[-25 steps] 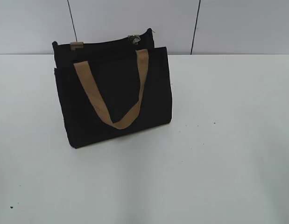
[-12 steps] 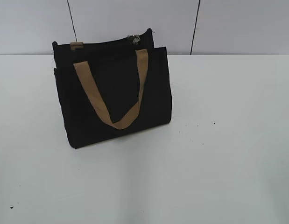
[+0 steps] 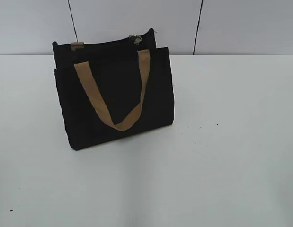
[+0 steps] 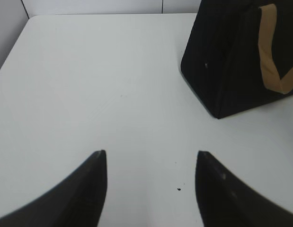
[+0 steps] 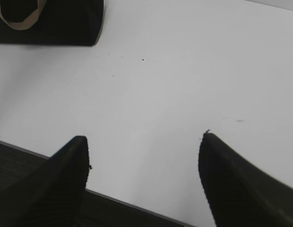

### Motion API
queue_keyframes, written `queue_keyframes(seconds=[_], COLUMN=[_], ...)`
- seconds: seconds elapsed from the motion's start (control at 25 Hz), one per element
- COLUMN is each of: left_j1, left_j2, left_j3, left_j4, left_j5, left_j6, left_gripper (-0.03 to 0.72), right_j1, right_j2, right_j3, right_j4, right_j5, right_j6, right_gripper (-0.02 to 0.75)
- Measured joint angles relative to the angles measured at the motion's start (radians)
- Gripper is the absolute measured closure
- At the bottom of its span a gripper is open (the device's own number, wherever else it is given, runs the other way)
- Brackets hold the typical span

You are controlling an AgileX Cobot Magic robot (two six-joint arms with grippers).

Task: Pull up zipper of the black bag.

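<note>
The black bag (image 3: 115, 94) stands upright on the white table, left of centre in the exterior view, with a tan strap handle (image 3: 113, 90) hanging down its front. The zipper (image 3: 108, 43) runs along its top edge, with a small silvery pull (image 3: 135, 39) near the right end. Neither gripper shows in the exterior view. My left gripper (image 4: 151, 153) is open and empty over bare table, the bag (image 4: 231, 56) at the upper right of its view. My right gripper (image 5: 144, 138) is open and empty near the table's front edge, the bag (image 5: 51, 23) at the upper left of its view.
A grey panelled wall (image 3: 137, 23) stands behind the table. The table's front edge (image 5: 118, 201) runs under the right gripper. A small dark speck (image 4: 178, 189) lies on the table between the left fingers.
</note>
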Motion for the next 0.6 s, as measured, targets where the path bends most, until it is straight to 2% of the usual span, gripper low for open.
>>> queue_keyframes(seconds=[0.4,0.48,0.6], left_j1=[-0.007,-0.024,-0.041], left_j2=[0.0,0.0,0.0], left_j3=[0.0,0.001,0.001], left_j4=[0.004,0.004,0.004], left_j5=[-0.001,-0.001,-0.001], left_j6=[0.0,0.0,0.0], left_gripper=[0.24,0.241,0.249], right_j1=[-0.01,-0.055,-0.17], right_j2=[0.0,0.0,0.0], right_j3=[0.0,0.0,0.0], right_j4=[0.0,0.0,0.001], right_j5=[0.001,0.001,0.001], right_j6=[0.002,0.003,0.003], right_gripper=[0.192,0.192,0.192])
